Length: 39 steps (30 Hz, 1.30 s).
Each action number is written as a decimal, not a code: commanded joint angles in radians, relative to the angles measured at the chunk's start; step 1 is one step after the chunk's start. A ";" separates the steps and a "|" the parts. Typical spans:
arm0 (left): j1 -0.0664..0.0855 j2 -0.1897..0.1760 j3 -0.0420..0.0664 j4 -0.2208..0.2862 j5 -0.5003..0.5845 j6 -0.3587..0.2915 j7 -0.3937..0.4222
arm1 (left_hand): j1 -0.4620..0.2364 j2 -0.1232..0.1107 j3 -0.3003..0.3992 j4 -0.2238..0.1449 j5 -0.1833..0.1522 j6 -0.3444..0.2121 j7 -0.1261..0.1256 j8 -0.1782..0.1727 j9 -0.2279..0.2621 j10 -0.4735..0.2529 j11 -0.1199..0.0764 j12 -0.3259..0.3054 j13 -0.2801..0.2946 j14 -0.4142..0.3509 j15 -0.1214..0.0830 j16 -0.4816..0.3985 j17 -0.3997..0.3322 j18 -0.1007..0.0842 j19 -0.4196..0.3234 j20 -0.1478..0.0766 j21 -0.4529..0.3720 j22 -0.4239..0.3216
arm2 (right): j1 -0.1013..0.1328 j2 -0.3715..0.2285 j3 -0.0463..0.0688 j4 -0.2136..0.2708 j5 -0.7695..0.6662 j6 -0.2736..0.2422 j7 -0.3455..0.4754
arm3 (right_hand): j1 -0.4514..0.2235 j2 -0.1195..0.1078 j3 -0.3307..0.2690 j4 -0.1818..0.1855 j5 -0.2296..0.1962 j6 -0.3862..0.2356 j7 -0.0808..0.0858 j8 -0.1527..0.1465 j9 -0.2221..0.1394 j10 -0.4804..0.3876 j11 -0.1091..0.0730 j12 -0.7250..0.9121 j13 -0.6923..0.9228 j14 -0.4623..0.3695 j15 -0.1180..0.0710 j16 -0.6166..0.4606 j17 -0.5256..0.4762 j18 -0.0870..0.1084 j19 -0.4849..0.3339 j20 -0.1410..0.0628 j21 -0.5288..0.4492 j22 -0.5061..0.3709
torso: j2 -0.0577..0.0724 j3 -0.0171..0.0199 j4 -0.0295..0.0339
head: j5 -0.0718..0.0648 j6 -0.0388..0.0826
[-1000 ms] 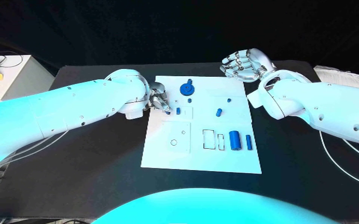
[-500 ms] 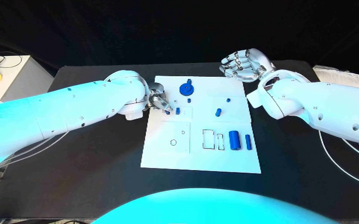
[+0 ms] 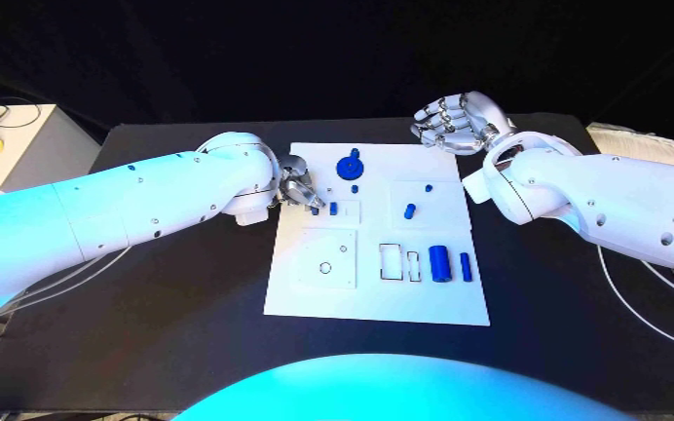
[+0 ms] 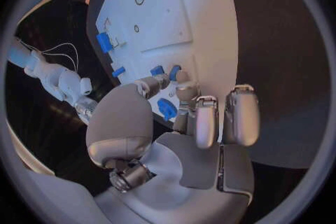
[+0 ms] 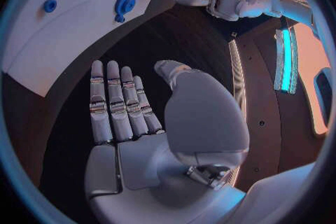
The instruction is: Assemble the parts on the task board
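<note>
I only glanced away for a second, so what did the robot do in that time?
Very little. The left hand kept still at the task board's left edge, its fingers staying by a small blue part. The right hand stayed raised and empty beyond the board's far right corner. The other parts lie as before.

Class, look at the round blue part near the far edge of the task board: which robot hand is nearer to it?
Left. The left hand sits just beside the round blue part, over the board's edge; the right hand hovers farther off, beyond the board's far corner.
</note>
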<state>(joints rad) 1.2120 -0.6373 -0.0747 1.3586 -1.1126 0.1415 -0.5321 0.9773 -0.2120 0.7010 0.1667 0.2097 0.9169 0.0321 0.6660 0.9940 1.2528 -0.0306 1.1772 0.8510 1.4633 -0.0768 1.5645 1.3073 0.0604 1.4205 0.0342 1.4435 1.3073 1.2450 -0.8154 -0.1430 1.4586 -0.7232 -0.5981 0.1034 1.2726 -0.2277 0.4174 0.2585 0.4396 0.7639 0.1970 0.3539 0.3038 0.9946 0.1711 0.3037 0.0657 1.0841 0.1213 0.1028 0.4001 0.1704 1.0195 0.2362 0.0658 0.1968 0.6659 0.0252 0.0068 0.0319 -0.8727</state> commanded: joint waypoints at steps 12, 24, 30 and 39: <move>-0.002 0.004 -0.001 -0.010 0.000 0.007 -0.013 | -0.021 -0.009 -0.088 0.038 -0.006 0.002 0.010 -0.007 0.000 -0.011 0.006 0.000 -0.001 0.105 -0.002 0.001 0.255 -0.004 -0.003 -0.001 -0.004 0.034 | -0.001 0.000 0.000 0.003 -0.004 0.017 0.011 | -0.010 0.004 -0.001 -0.005 0.005 -0.007 0.046 -0.007 -0.002 -0.005 0.005 -0.008 -0.001 -0.006 0.008 -0.009 -0.006 0.013 -0.011 0.002 -0.003 -0.007 | 0.000 0.0001 0.0002 | -0.001 0.000; -0.002 -0.005 -0.001 -0.005 -0.009 0.000 -0.010 | -0.010 -0.033 -0.229 0.102 -0.011 0.001 0.012 -0.012 0.002 -0.017 0.008 0.001 0.000 0.103 0.000 -0.002 0.251 -0.003 -0.005 0.001 -0.007 0.032 | -0.003 0.000 0.000 0.002 -0.004 0.018 0.012 | -0.013 0.005 -0.004 -0.005 0.006 -0.008 0.048 -0.009 -0.003 -0.011 0.008 -0.012 -0.002 -0.013 0.011 -0.016 -0.015 0.012 -0.018 0.004 -0.003 -0.017 | 0.000 -0.0004 -0.0004 | -0.002 0.000; -0.003 -0.012 0.002 0.006 -0.009 -0.016 -0.007 | -0.019 -0.010 -0.312 0.126 -0.068 0.001 0.011 -0.015 0.001 -0.018 0.007 0.001 -0.001 0.103 -0.001 -0.003 0.250 -0.002 -0.006 0.000 -0.009 0.031 | -0.004 0.000 0.000 0.002 -0.005 0.019 0.012 | -0.013 0.005 -0.004 -0.005 0.006 -0.009 0.048 -0.009 -0.003 -0.011 0.008 -0.012 -0.002 -0.014 0.011 -0.017 -0.016 0.012 -0.019 0.005 -0.003 -0.019 | 0.000 -0.0001 -0.0010 | -0.003 0.000; -0.003 -0.040 0.017 0.042 0.042 -0.090 0.045 | -0.004 0.010 -0.331 0.124 -0.066 -0.015 0.016 -0.020 0.002 -0.044 0.012 -0.020 -0.035 0.093 0.003 -0.020 0.222 0.006 -0.032 0.002 -0.032 -0.005 | -0.006 -0.001 0.000 0.002 -0.005 0.019 0.012 | -0.014 0.005 -0.005 -0.005 0.006 -0.009 0.048 -0.009 -0.004 -0.012 0.008 -0.012 -0.002 -0.014 0.012 -0.018 -0.018 0.012 -0.021 0.005 -0.003 -0.020 | 0.000 0.0000 0.0003 | -0.007 0.000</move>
<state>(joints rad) 1.2086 -0.6759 -0.0590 1.3925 -1.1064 0.1049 -0.5260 0.9740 -0.2074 0.3741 0.2902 0.1421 0.9059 0.0499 0.6504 0.9951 1.2119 -0.0191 1.1599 0.8191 1.4633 -0.0767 1.5470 1.3073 0.0604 1.3939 0.0380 1.4137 1.3042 1.2400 -0.8166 -0.1430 1.4591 -0.7232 -0.5929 0.1032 1.2672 -0.2224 0.4167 0.2578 0.4396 0.7639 0.1970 0.3500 0.3020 0.9875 0.1782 0.2956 0.0650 1.0732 0.1321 0.0919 0.3835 0.1704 1.0050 0.2434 0.0658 0.1774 0.6661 0.0250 0.0064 0.0255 -0.8726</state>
